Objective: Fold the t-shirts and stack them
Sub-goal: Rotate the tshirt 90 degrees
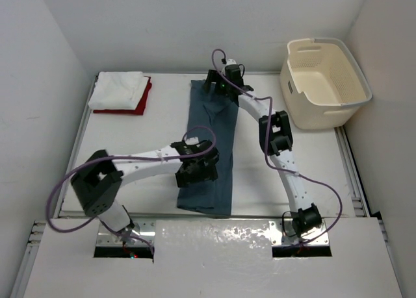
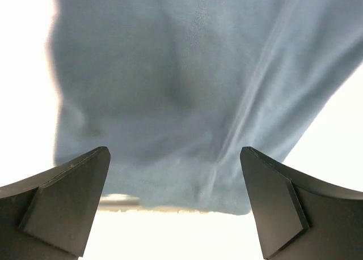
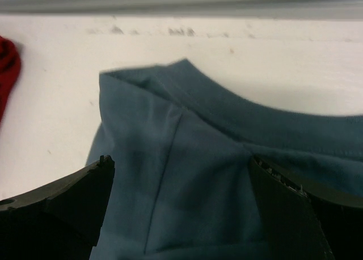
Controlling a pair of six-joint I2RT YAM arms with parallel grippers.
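Left gripper point(image 2: 176, 158) and right gripper point(image 3: 178, 163), both spread, should pinch the teal shirt point(image 1: 205, 113) ends squarely before folding

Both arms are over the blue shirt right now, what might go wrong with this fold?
1. The left fingers are open over the teal shirt near its near hem; closing there may catch only the top layer, letting the folded strip fall open.
2. The right fingers straddle the creased collar end, so uneven grips could skew the fold.
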